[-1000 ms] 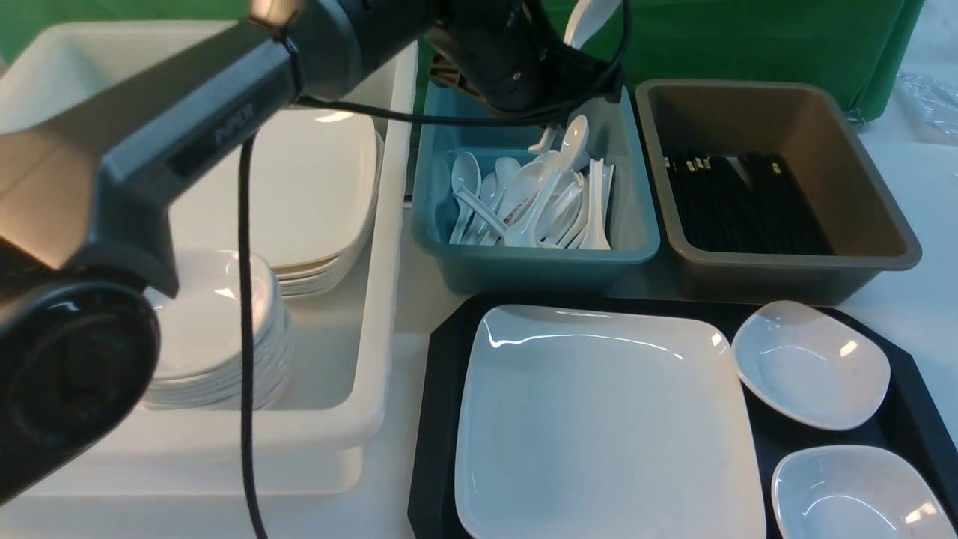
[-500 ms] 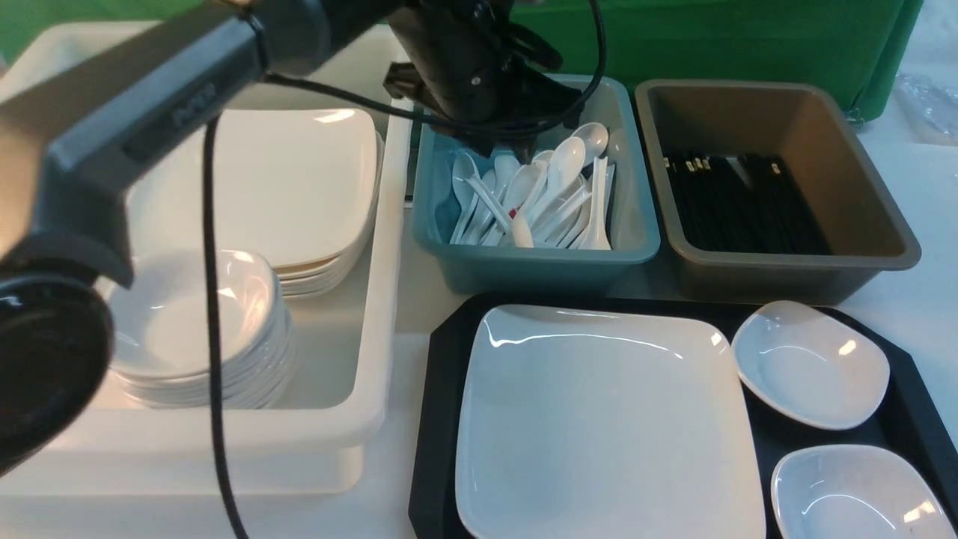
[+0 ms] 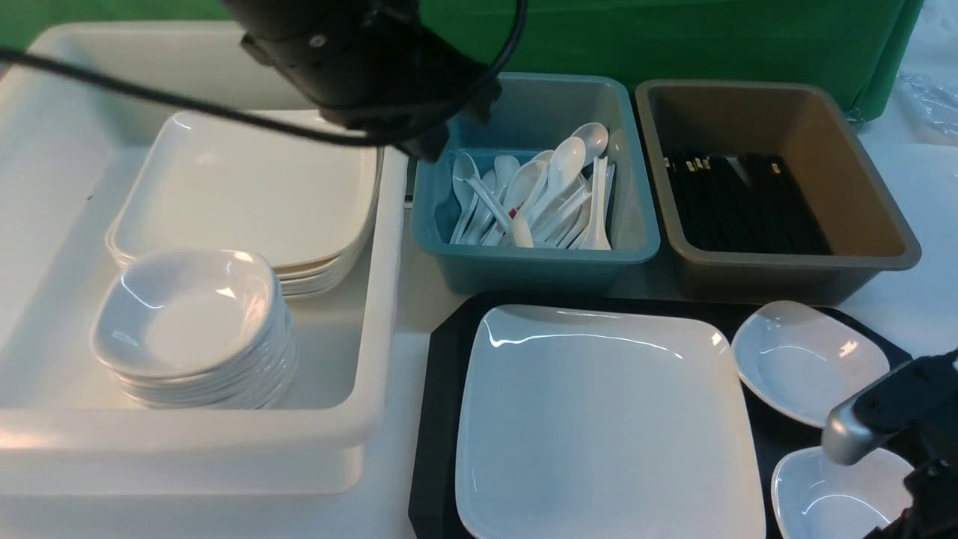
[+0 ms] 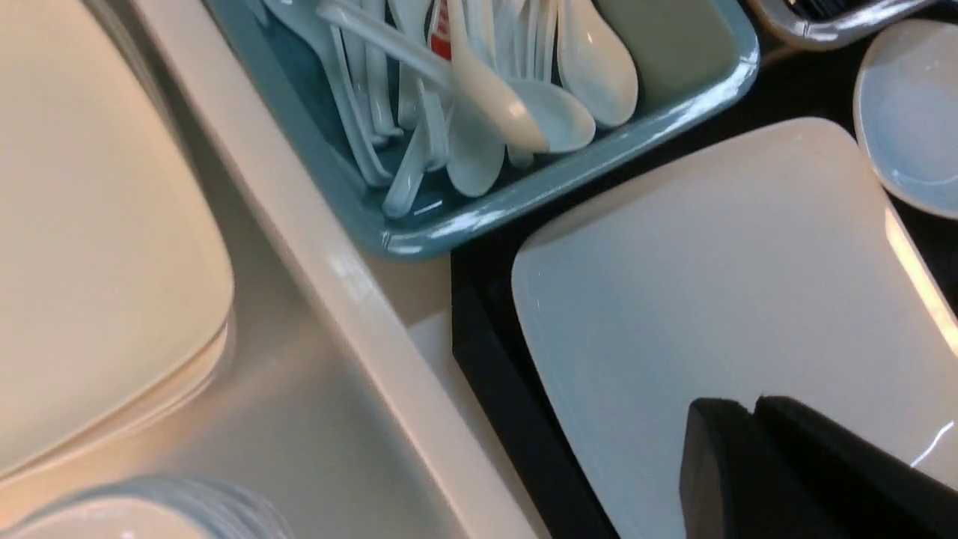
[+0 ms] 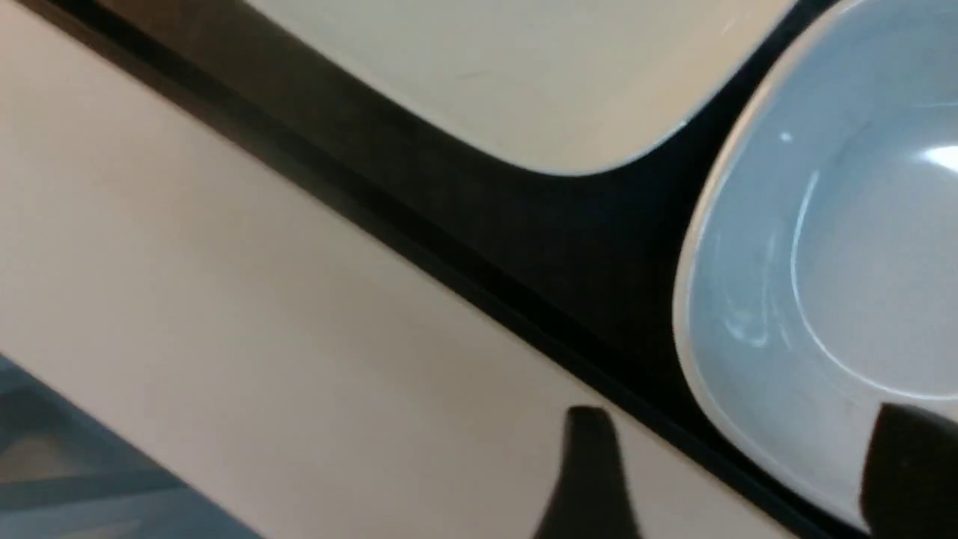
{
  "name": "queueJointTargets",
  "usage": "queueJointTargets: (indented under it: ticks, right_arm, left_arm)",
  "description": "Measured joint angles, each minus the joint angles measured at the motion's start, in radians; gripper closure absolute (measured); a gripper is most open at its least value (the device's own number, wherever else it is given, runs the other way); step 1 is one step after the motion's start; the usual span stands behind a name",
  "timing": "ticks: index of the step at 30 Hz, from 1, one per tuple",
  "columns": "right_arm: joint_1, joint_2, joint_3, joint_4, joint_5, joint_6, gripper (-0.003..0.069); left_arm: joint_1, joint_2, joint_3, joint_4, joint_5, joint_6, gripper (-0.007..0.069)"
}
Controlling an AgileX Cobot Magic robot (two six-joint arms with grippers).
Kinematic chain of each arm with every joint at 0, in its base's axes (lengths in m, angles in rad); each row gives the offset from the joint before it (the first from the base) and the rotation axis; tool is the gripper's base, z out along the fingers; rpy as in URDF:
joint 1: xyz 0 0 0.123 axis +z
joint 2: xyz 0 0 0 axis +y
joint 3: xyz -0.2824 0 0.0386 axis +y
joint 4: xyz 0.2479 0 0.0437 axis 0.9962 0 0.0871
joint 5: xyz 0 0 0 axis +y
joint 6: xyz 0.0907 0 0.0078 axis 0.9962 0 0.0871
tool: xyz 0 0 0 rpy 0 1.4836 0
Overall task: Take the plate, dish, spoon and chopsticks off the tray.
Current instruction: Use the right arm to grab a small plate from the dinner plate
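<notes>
Lab-style dish-sorting bench: green backdrop cloth [image 3: 748, 37], blue tub [image 3: 539, 273] of spoons [image 3: 539, 195], brown tub [image 3: 786, 281] of chopsticks [image 3: 748, 202], white bin [image 3: 224, 434] of plates [image 3: 247, 187].

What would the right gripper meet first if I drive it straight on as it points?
Probably the near small dish: the right gripper stands open with that dish's rim between its fingers in the wrist view. Its height is unclear.

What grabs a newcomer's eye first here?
The big white plate filling most of the black tray at front centre. Behind it, a blue tub heaped with white spoons beside a brown tub of black chopsticks. The right gripper hangs open at a small dish on the tray's near right corner.
</notes>
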Motion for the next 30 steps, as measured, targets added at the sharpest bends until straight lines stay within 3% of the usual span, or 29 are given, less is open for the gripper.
queueJointTargets:
  ticks: [6, 14, 17, 21, 26, 30]
  right_arm:
    - [0.125, 0.117, 0.005, -0.176, -0.096, 0.144, 0.0079]
    - [0.164, 0.267, 0.005, -0.202, -0.206, 0.189, 0.0088]
    - [0.164, 0.311, 0.005, -0.21, -0.214, 0.194, 0.0165]
    - [0.165, 0.324, -0.007, -0.224, -0.216, 0.195, 0.0349]
    - [0.166, 0.322, -0.035, -0.231, -0.168, 0.196, 0.0366]
    - [0.166, 0.282, -0.096, -0.231, -0.063, 0.199, 0.0452]
  left_arm:
    - [0.0, -0.238, 0.321, -0.041, -0.141, 0.0, 0.0612]
    - [0.0, -0.458, 0.564, -0.055, -0.226, 0.0, 0.0612]
    - [0.0, -0.509, 0.591, -0.056, -0.223, 0.0, 0.0612]
    - [0.0, -0.55, 0.593, -0.056, -0.23, 0.0, 0.0612]
    - [0.0, -0.559, 0.593, -0.056, -0.234, 0.0, 0.0612]
    - [0.0, -0.558, 0.593, -0.055, -0.234, 0.0, 0.0612]
